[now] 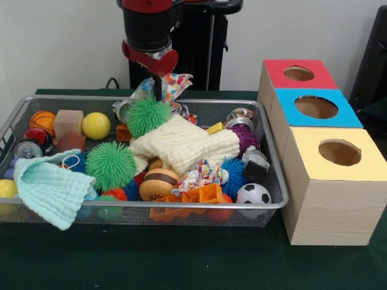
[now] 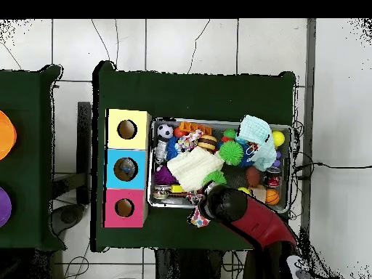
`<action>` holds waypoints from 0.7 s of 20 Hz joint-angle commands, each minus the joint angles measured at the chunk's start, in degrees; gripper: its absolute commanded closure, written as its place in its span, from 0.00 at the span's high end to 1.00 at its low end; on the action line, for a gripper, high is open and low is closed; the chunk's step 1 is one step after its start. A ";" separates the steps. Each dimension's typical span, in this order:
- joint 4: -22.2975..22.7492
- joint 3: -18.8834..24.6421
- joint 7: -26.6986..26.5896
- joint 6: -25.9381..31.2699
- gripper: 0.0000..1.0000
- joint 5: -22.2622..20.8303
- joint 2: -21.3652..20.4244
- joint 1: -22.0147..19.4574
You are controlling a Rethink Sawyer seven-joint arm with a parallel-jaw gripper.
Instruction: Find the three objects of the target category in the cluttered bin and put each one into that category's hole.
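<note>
Tool (image 1: pixel 158 90) above bin's (image 1: pixel 242 206) far edge.

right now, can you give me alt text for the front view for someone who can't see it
A silver wire mesh bin on a green table is crammed with toys: spiky green balls, a cream knitted cloth, a soccer ball. The red and black arm's gripper hangs over the bin's far side, holding a patterned cloth. Three wooden boxes, topped red, blue and yellow, stand beside it.

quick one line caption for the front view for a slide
Sawyer arm's pincer lifts a patterned cloth over the toy-crammed wire bin beside three holed boxes.
</note>
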 commanded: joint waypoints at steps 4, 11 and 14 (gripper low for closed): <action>-4.73 -0.26 12.33 7.81 0.00 3.89 0.30 2.38; -6.48 -2.01 12.59 7.67 0.00 4.39 1.51 4.93; -10.56 -3.65 11.96 10.76 0.00 3.38 2.30 7.18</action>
